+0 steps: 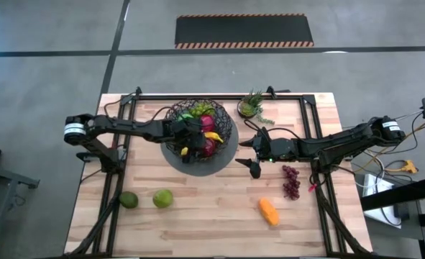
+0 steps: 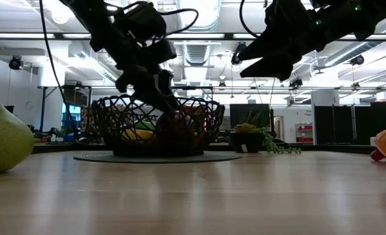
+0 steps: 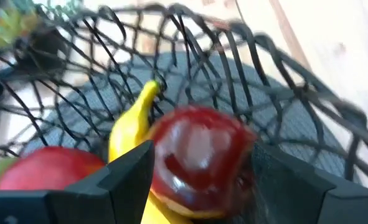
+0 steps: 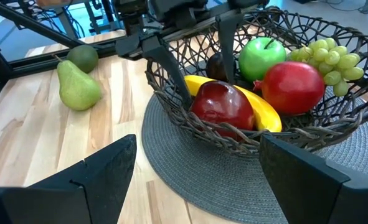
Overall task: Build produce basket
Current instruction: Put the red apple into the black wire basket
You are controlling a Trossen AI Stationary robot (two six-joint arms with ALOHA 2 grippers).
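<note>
The black wire basket (image 1: 230, 129) stands on a grey round mat (image 4: 190, 174) and holds a banana (image 4: 261, 112), a green apple (image 4: 263, 56), green grapes (image 4: 330, 56) and two red apples. My left gripper (image 1: 198, 140) reaches down into the basket, open. Its fingers stand on either side of the darker red apple (image 3: 199, 158), which lies on the banana (image 3: 131, 124). My right gripper (image 1: 249, 155) hovers open above the table, right of the basket, holding nothing. Purple grapes (image 1: 291, 181), an orange piece (image 1: 269, 211), a pear (image 1: 129, 200) and a lime (image 1: 162, 198) lie on the table. My left gripper has one finger (image 3: 124, 171) on each side of the darker red apple (image 4: 224, 106), coming slanting down from the table's left. The apple sits on the banana inside the basket. I cannot tell whether the fingers touch it.
A small potted plant (image 1: 252, 106) stands at the far edge, right of the basket. The basket's wire wall (image 3: 308, 118) curves around my left gripper. Bare wood (image 1: 212, 216) lies along the near side between the pear and the orange piece.
</note>
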